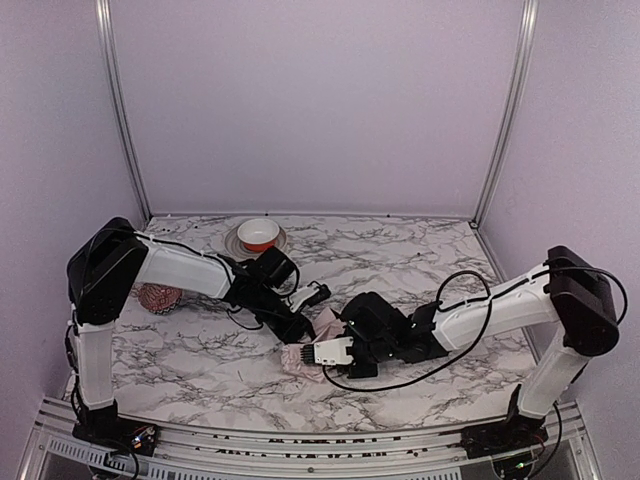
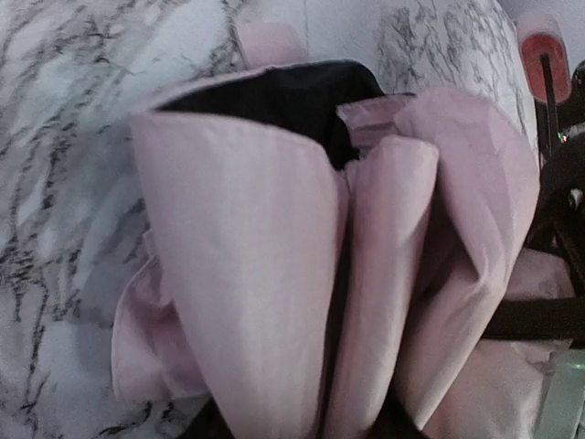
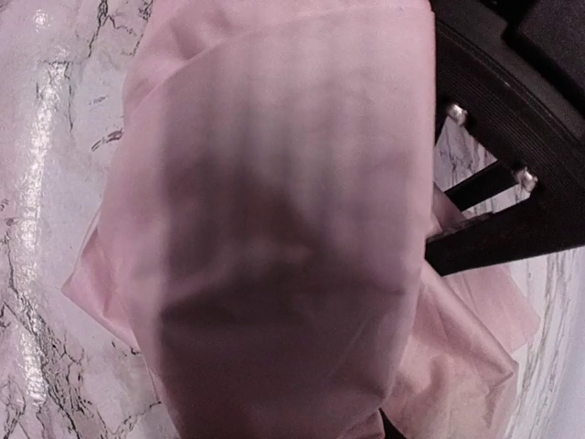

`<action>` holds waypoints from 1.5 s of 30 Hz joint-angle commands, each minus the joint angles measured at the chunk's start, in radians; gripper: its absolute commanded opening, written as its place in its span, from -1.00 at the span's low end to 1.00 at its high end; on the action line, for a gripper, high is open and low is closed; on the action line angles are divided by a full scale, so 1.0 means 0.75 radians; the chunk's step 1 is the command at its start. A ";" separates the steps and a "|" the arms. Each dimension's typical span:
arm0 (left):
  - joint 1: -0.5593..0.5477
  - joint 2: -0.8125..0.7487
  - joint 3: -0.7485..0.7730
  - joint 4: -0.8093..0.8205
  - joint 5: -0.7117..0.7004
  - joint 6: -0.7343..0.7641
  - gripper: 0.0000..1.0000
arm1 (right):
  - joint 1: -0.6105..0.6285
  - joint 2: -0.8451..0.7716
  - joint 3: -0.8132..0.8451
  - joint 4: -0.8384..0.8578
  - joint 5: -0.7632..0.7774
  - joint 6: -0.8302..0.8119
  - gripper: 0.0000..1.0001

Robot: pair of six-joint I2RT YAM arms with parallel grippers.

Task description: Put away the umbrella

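Observation:
The umbrella (image 1: 312,340) lies crumpled on the marble table between my two grippers, pale pink fabric with black lining. In the left wrist view its folds (image 2: 274,274) fill the frame, the black lining (image 2: 274,96) at the top, and the fabric bunches down to my opening left gripper (image 1: 296,326); the fingers are hidden. In the right wrist view the fabric (image 3: 274,229) drapes over my right gripper (image 1: 318,352) and hides its fingers. The left arm's black body (image 3: 512,110) is close at the upper right.
A reddish-pink knobbly ball (image 1: 158,296) sits at the left beside the left arm. A red-and-white bowl (image 1: 259,233) stands on a plate (image 1: 237,245) at the back. A small black piece (image 1: 316,294) of my left gripper lies behind the umbrella. Walls enclose the table.

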 commanded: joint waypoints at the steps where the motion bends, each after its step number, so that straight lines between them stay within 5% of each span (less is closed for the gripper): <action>1: 0.049 -0.109 -0.043 -0.055 -0.373 -0.088 0.08 | -0.038 0.096 0.066 -0.394 -0.220 0.125 -0.73; 7: 0.073 -0.453 -0.253 0.267 -0.613 -0.025 0.37 | -0.078 0.211 0.149 -0.566 -0.403 0.156 -0.74; 12: 0.044 -0.813 -0.581 0.608 -0.502 0.196 0.11 | -0.144 0.299 0.239 -0.681 -0.565 0.182 -0.75; 15: -0.084 -0.991 -0.731 0.605 -0.507 0.473 -0.04 | -0.199 0.348 0.301 -0.758 -0.662 0.203 -0.74; 19: -0.224 -1.121 -0.823 0.484 -0.479 0.721 0.05 | -0.260 0.417 0.369 -0.843 -0.819 0.219 -0.75; 22: -0.292 -1.094 -0.801 0.386 -0.505 0.784 0.38 | -0.287 0.473 0.412 -0.905 -0.922 0.220 -0.77; 26: -0.385 -0.930 -0.736 0.350 -0.629 0.890 0.58 | -0.301 0.529 0.452 -0.947 -0.967 0.213 -0.78; 29: -0.399 -0.809 -0.665 0.363 -0.668 0.926 0.96 | -0.310 0.564 0.471 -0.977 -1.020 0.200 -0.80; 41: -0.403 -0.499 -0.551 0.233 -0.581 0.870 0.97 | -0.390 0.624 0.551 -1.002 -1.062 0.218 -0.84; 45: -0.403 -0.396 -0.525 0.196 -0.678 0.851 0.79 | -0.393 0.633 0.580 -1.002 -1.051 0.216 -0.83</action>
